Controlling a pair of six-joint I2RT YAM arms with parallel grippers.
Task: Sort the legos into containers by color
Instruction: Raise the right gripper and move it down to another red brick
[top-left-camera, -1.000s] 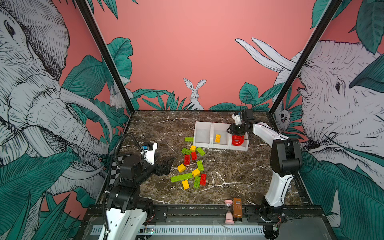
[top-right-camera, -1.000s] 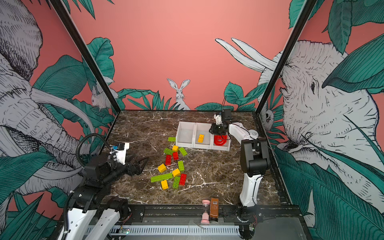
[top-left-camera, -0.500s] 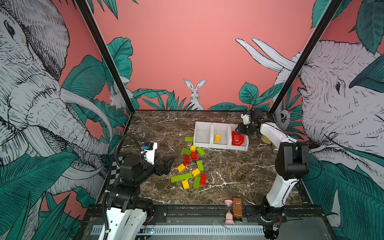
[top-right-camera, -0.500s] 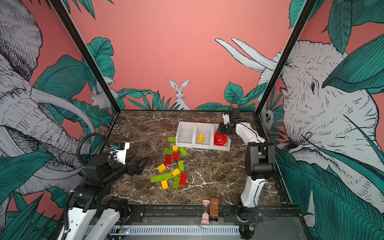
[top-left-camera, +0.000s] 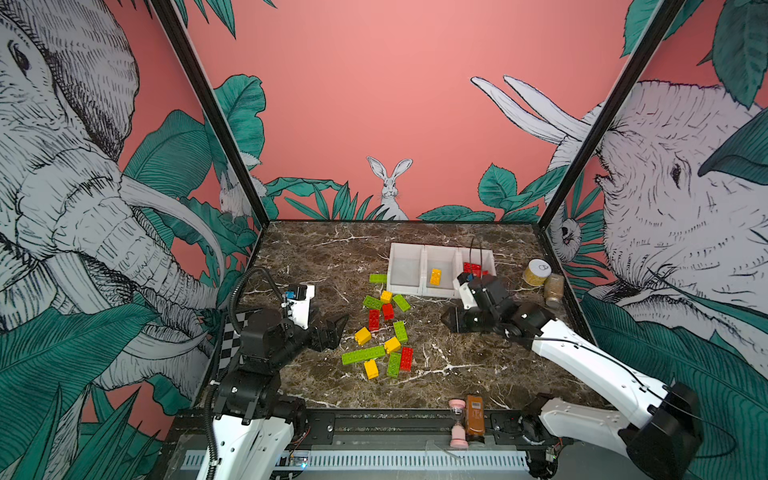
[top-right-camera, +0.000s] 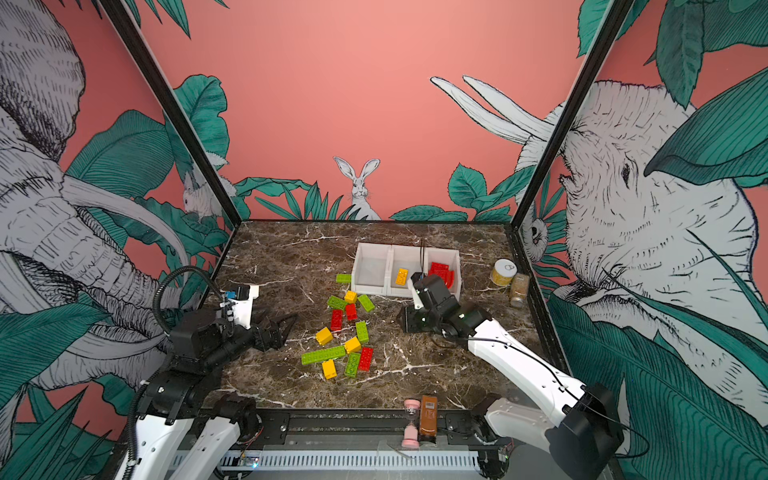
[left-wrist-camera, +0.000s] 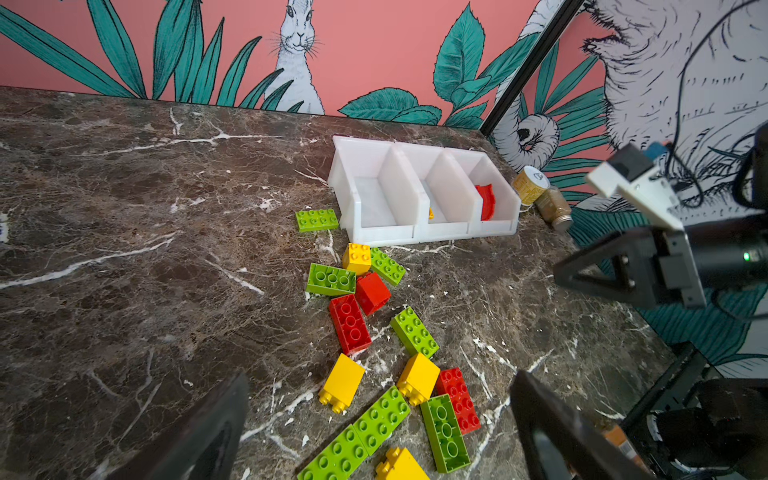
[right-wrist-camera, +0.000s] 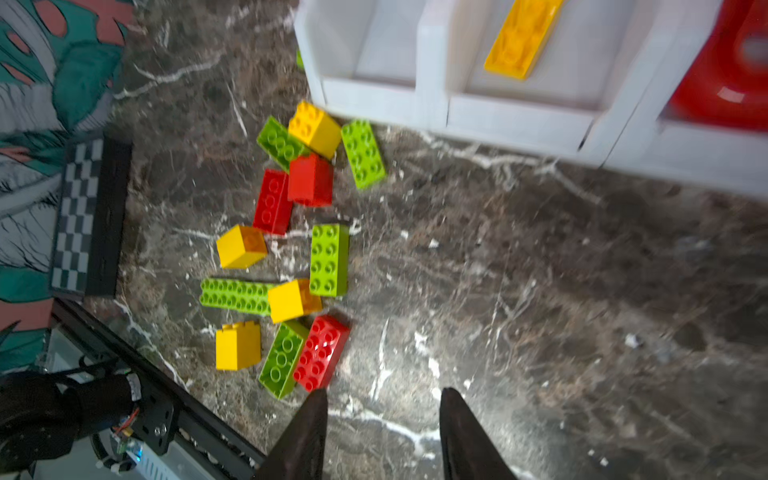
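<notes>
- Legos (top-left-camera: 386, 332): we note a loose cluster of lime, yellow and red bricks lying on the bench (top-left-camera: 457, 365), in front of the containers (top-left-camera: 405, 249) and between the two arms.
- One lime brick (top-left-camera: 377, 277) lies flat just beside the outer wall of the leftmost bin; a long lime brick (top-left-camera: 363, 354) lies at the near edge of the cluster.
- The containers are three white bins joined in a row at the back of the bench. The middle bin holds a yellow brick (top-left-camera: 435, 276); the rightmost bin holds red pieces (top-right-camera: 441, 272).
- The left gripper (top-right-camera: 282, 326) hovers high at the left of the cluster, its fingers spread wide, pointing toward the bricks.
- The right gripper (right-wrist-camera: 382, 392) is well above the bench in front of the rightmost bin, to the right of the cluster. Its fingers are slightly parted, and we see bare marble between them.
- A yellowish jar (top-left-camera: 536, 272) stands to the right of the bins.
</notes>
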